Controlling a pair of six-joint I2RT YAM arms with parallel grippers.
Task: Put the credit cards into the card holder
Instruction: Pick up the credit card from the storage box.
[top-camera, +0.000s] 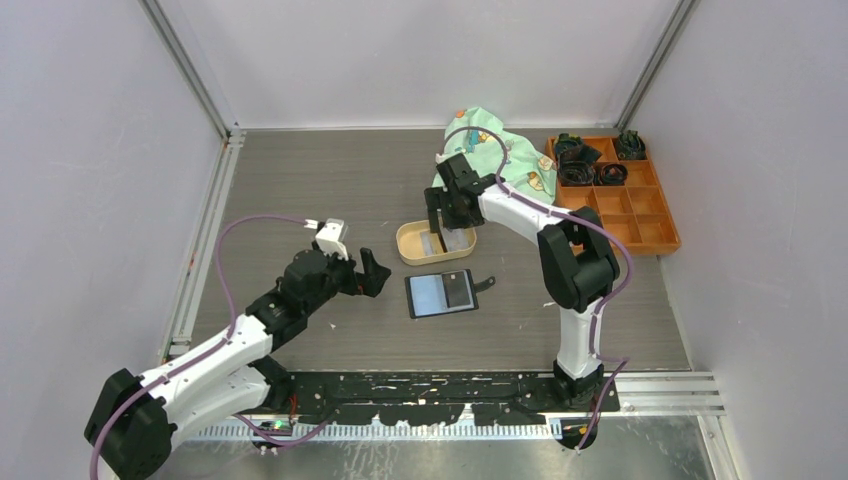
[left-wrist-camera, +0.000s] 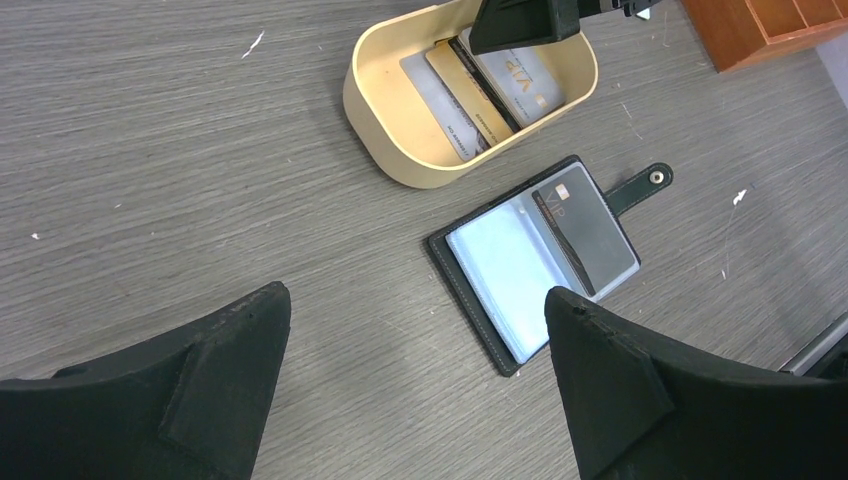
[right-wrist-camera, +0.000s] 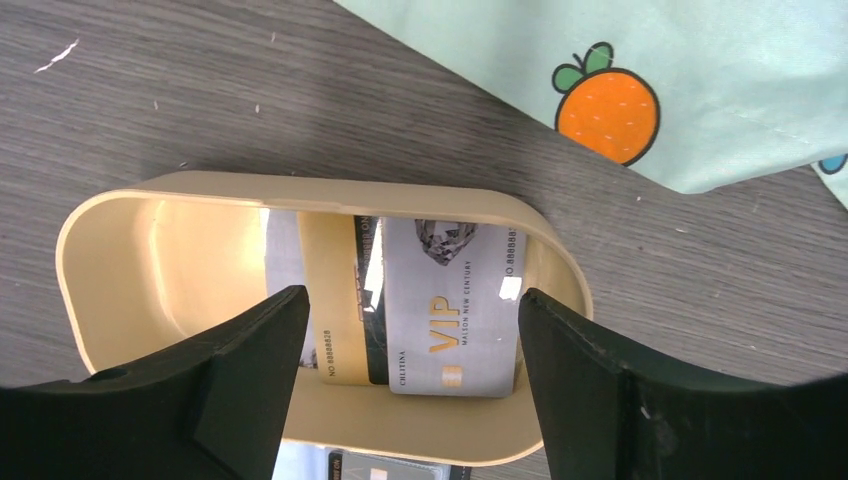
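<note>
Near left, the left gripper (left-wrist-camera: 415, 293) hangs spread wide, holding nothing. Just right, the card holder (top-camera: 441, 293) lies open, with a dark card (left-wrist-camera: 585, 230) marked VIP inside. Farther, the right gripper (right-wrist-camera: 412, 295) is spread over the credit cards (right-wrist-camera: 455, 300) in the tan tray (right-wrist-camera: 110, 230); the silver one reads "VIP MAISON NEW CENTURY".

- Counter (left-wrist-camera: 150, 150): matt grey laminate, wood-grain print.
- Tray (left-wrist-camera: 372, 105): smooth tan plastic, soft sheen.
- Credit cards (right-wrist-camera: 455, 310): glossy plastic, silver and gold faces.
- Card holder (left-wrist-camera: 535, 260): black leather-like cover; clear shiny sleeves.
- Cloth (right-wrist-camera: 700, 80): matt mint woven fabric.
- Left gripper (left-wrist-camera: 415, 300): matt black plastic.
</note>
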